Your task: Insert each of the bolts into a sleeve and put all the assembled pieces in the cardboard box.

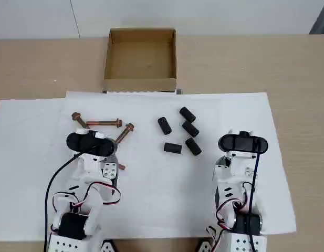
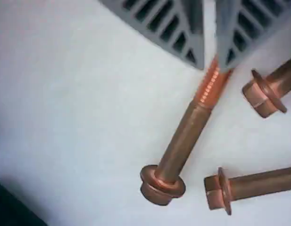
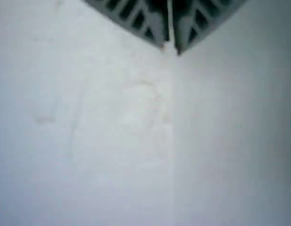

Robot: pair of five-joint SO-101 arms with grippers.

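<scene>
It looks like the first pickup: the left gripper (image 2: 210,59) hovers empty over the threaded tip of a bolt (image 2: 183,136) lying on the paper (image 1: 151,199), centre left. The right gripper (image 3: 170,47) hangs closed and empty. The next move, I'd judge, is to open the left gripper to take the bolt toward the sleeves (image 1: 173,148) mid-frame. The cardboard box (image 1: 115,58) waits at upper centre.

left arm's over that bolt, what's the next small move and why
Probably open the left gripper slightly: its jaws are nearly closed and empty above the threaded end of a bolt lying flat on the paper, with two other bolts close by. Opening them first should make room for the bolt before carrying it toward the sleeves.
</scene>
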